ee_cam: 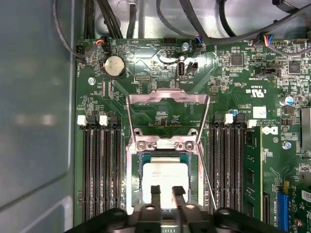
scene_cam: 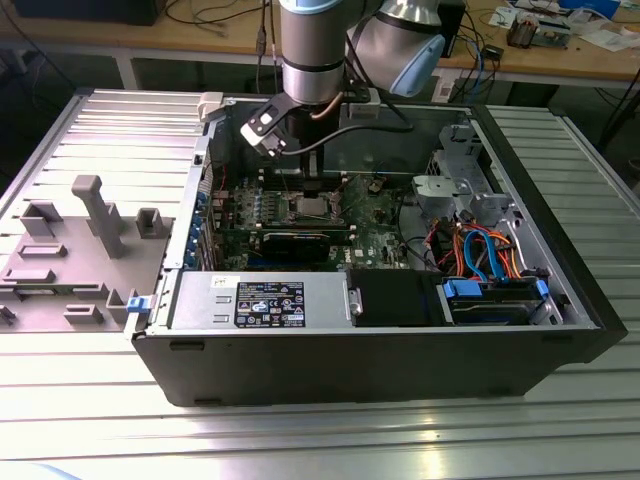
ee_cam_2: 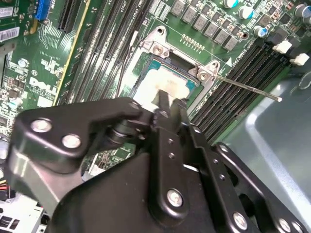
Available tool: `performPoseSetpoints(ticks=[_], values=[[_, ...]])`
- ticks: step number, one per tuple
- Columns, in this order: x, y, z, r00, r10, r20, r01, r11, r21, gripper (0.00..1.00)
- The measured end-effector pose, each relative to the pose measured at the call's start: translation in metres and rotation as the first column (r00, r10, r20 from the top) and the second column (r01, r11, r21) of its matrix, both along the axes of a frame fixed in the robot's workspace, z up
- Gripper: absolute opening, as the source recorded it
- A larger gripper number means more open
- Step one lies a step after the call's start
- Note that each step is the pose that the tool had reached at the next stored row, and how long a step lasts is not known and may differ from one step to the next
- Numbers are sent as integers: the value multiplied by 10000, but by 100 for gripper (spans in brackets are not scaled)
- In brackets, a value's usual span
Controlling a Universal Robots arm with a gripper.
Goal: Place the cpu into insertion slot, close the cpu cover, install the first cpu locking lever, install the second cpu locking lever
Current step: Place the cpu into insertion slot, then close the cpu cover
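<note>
In the first wrist view the cpu lies flat in the insertion slot on the green motherboard. Its dull silver top faces up. The cpu cover is swung open and lies back past its hinge, so the board shows through its cut-out. A thin locking lever stands free beside the slot, and it juts out as a bare rod in the second wrist view. My gripper hovers over the cpu's near edge, open by a narrow gap with nothing between the fingers. From the second wrist view my gripper sits just above the cpu.
Black memory slots flank the socket on both sides. A coin battery and cables lie beyond the cover. The case wall is close by. In the exterior view the arm reaches into the open case over the motherboard.
</note>
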State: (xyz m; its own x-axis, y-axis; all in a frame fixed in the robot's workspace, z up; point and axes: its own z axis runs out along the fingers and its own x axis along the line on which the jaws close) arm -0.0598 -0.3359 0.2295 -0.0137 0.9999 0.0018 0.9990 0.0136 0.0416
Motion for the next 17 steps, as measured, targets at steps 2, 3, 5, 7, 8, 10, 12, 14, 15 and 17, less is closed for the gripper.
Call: performPoseSetpoints(ticks=[2,3,5,7,8,10,12,14,15,17], values=[[2,0,-1,9999,102,1,-102,9999,1,13],[3,0,-2,9999,117,0,-117,9999,1,11],[3,0,-2,9999,120,0,-120,9999,1,11],[3,0,-2,9999,121,1,-121,9999,1,11],[3,0,-3,9999,124,1,-124,9999,2,11],[3,0,-2,9999,127,1,-127,9999,2,11],[3,0,-2,9999,128,1,-128,9999,1,11],[3,0,-3,9999,128,1,-128,9999,2,11],[3,0,-2,9999,129,1,-129,9999,1,11],[3,0,-2,9999,130,1,-130,9999,1,11]])
